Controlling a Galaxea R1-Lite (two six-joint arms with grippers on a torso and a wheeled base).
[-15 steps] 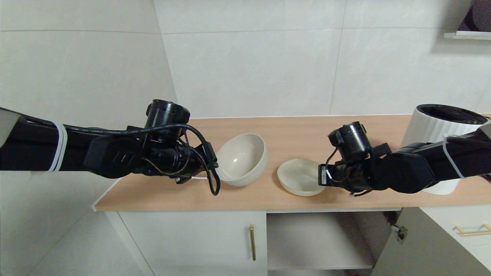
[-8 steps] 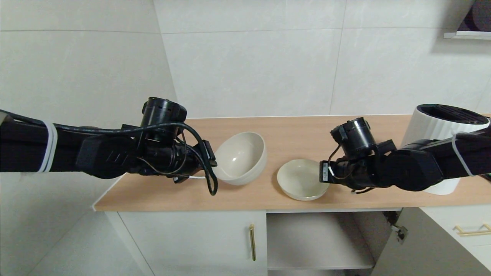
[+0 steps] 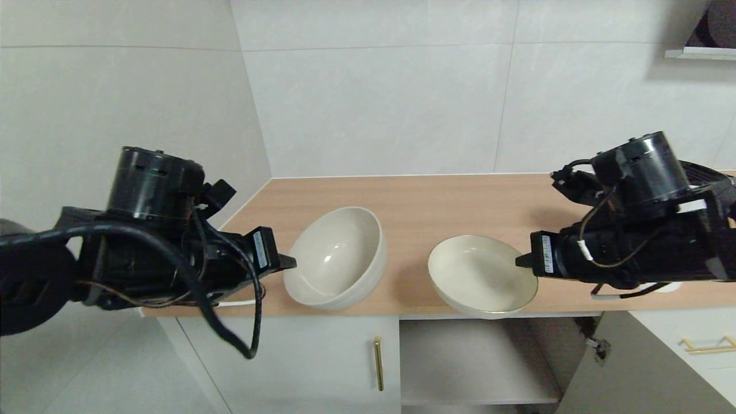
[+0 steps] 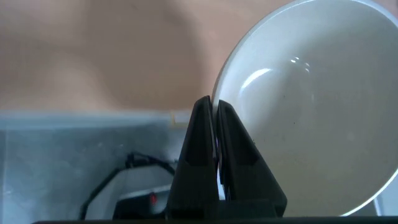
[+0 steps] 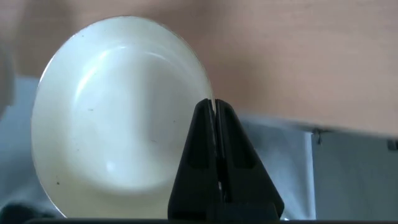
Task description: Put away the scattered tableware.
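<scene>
Though illegible, labels point(image 3: 261, 248) by both bowls point(image 3: 339, 259)

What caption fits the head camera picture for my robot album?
Left pincer pinches the deep bowl by its rim, right pincer the shallow bowl, at the front edge of the wooden counter.

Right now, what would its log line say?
left gripper: shut on deep bowl rim | right gripper: shut on shallow bowl rim | bowls: tilted, at counter front edge | cabinet below: open

Both the deep bowl point(image 3: 339, 259) and shallow bowl point(image 3: 477, 276) are cream, counter point(image 3: 448, 201) tan wood-grain.
</scene>
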